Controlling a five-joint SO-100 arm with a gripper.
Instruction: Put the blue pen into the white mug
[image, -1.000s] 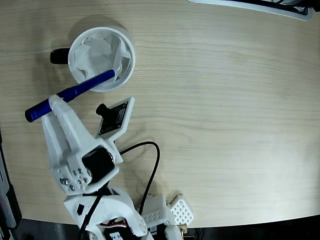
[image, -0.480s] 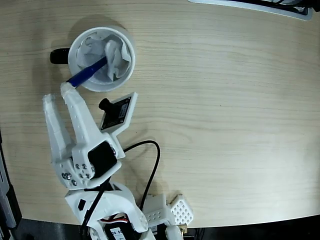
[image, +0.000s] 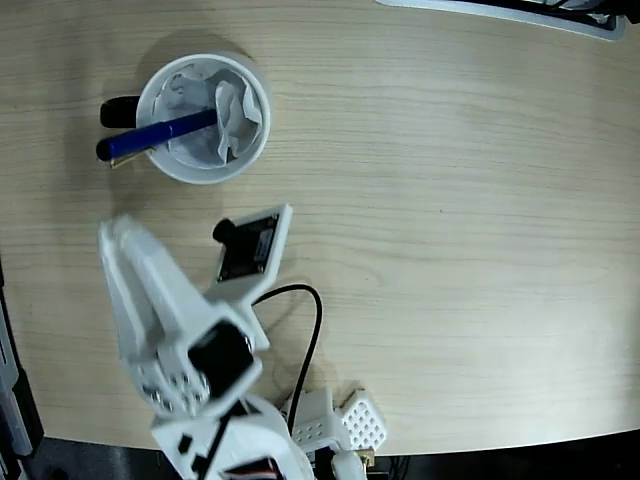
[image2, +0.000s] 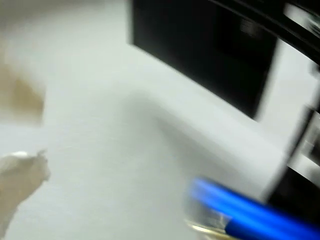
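the blue pen (image: 158, 137) lies tilted in the white mug (image: 256, 140), one end down among the crumpled white paper (image: 232, 112) inside, the other end sticking out over the left rim and crossing in front of the black handle (image: 118, 110). the white gripper (image: 112, 235) sits below the mug in the fixed view, apart from it and holding nothing; it is blurred, so i cannot tell how wide its fingers stand. just right of it, the small black wrist camera on its white plate (image: 252, 244) points toward the mug. a black cable (image: 312, 330) loops near the arm's base. everything rests on a pale wood-grain table (image: 450, 200). the wrist view is badly smeared: a blue streak of pen (image2: 250, 212) at lower right, dark shapes behind.
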